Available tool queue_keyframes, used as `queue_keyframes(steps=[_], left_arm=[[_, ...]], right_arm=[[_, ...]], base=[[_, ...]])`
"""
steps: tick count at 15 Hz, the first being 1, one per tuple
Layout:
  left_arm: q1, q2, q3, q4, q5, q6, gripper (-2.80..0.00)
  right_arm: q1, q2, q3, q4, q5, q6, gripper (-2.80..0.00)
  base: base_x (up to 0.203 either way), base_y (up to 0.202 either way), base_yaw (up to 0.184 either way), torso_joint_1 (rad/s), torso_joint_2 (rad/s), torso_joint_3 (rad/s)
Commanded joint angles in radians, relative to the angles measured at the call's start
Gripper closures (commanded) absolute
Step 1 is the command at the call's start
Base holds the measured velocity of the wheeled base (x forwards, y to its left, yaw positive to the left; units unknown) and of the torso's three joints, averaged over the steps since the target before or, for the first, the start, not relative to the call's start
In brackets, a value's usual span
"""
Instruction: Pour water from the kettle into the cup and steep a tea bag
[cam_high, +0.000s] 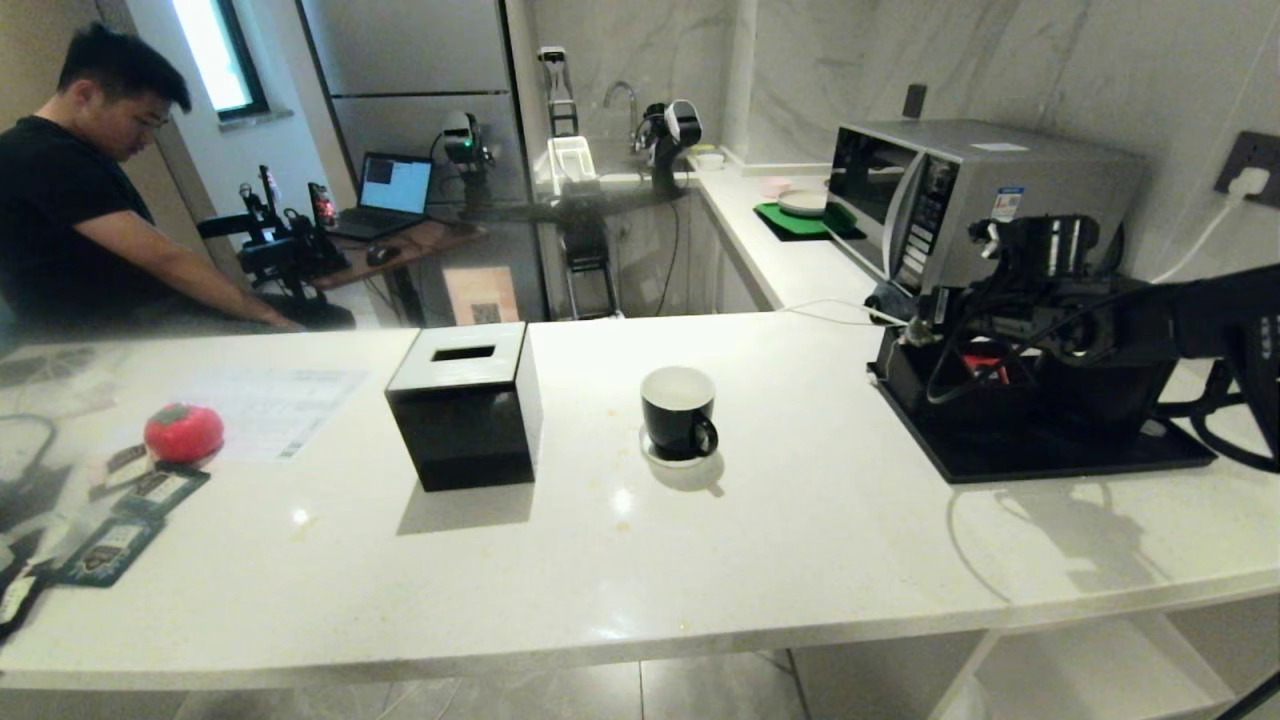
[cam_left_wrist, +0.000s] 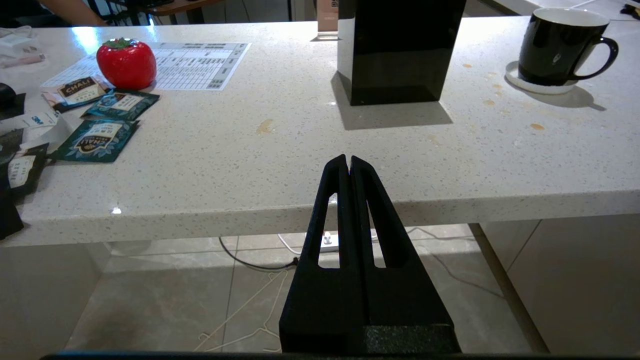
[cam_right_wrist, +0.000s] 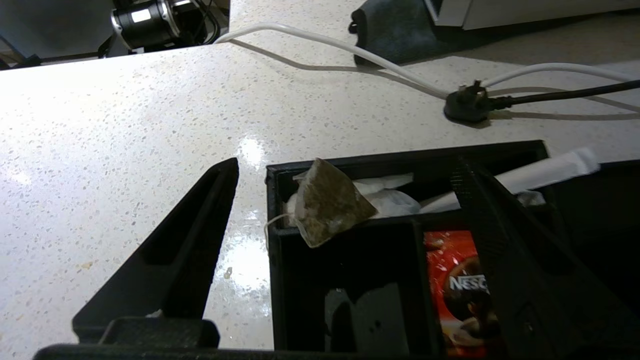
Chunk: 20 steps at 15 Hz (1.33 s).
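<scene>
I see my right gripper (cam_right_wrist: 345, 170) spread wide and empty over the black compartmented organiser box (cam_right_wrist: 400, 160), its fingers either side of the small pale pyramid tea bag (cam_right_wrist: 327, 202), which rests on that box's rim. The black mug with white inside (cam_high: 678, 410) stands well left of the box. My left gripper (cam_left_wrist: 349, 162) is clenched shut, empty, pointing level at the white speckled counter (cam_left_wrist: 280, 150).

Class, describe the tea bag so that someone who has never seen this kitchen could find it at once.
Start at the silver microwave on the white counter; a black organiser box sits just in front of it. The tea bag leans over the rim of its corner compartment. Its brownish pyramid shape separates it from the white paper sachets behind and the flat red Nescafe packet alongside.
</scene>
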Motion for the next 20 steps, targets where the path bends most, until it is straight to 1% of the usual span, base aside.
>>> queue_keyframes(steps=[1, 4, 5, 8, 12, 20], left_arm=[[0.0, 0.0, 0.0, -0.001, 0.0, 0.0, 0.0], [0.0, 0.0, 0.0, -0.001, 0.0, 0.0, 0.0], [0.0, 0.0, 0.0, -0.001, 0.0, -0.001, 0.0], [0.0, 0.0, 0.0, -0.001, 0.0, -0.001, 0.0], [0.0, 0.001, 0.0, -0.001, 0.0, -0.001, 0.0], [0.0, 0.0, 0.0, -0.001, 0.0, 0.0, 0.0]], right_arm=[[0.001, 0.044, -0.037, -0.001, 0.0, -0.002, -2.8], [0.001, 0.085, -0.076, -0.004, -0.003, -0.006, -2.8], [0.0, 0.091, -0.077, -0.005, -0.003, -0.019, -2.8], [-0.002, 0.114, -0.079, -0.014, -0.004, -0.025, -2.8], [-0.005, 0.156, -0.137, -0.015, -0.006, -0.027, -2.8], [-0.016, 0.19, -0.141, -0.039, -0.006, -0.033, -2.8]], base=[[0.0, 0.0, 0.0, 0.0, 0.0, 0.0], [0.0, 0.0, 0.0, 0.0, 0.0, 0.0], [0.0, 0.0, 0.0, 0.0, 0.0, 0.0], [0.0, 0.0, 0.0, 0.0, 0.0, 0.0], [0.0, 0.0, 0.0, 0.0, 0.0, 0.0], [0.0, 0.0, 0.0, 0.0, 0.0, 0.0]])
